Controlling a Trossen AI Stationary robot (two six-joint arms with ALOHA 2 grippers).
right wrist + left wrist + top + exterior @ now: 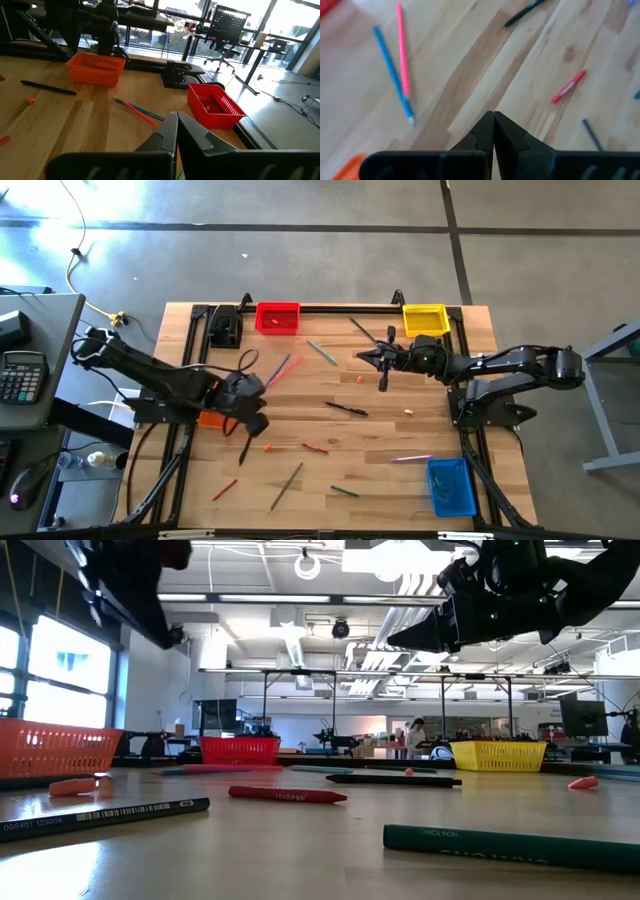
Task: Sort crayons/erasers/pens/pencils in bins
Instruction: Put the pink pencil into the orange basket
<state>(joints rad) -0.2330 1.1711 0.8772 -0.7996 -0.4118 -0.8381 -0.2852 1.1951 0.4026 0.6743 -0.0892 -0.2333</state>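
Observation:
My left gripper is shut and empty above the table's left middle, beside the orange bin; it also shows in its wrist view. My right gripper is shut and empty, raised over the far middle and pointing left; it also shows in its wrist view. A pink pen and a blue pen lie side by side. A black pen, a red crayon, a green pencil and an eraser lie flat on the wood.
The red bin and the yellow bin stand at the far edge. The blue bin stands at the near right. More sticks lie near the front: a crayon, a pencil and a pink pen.

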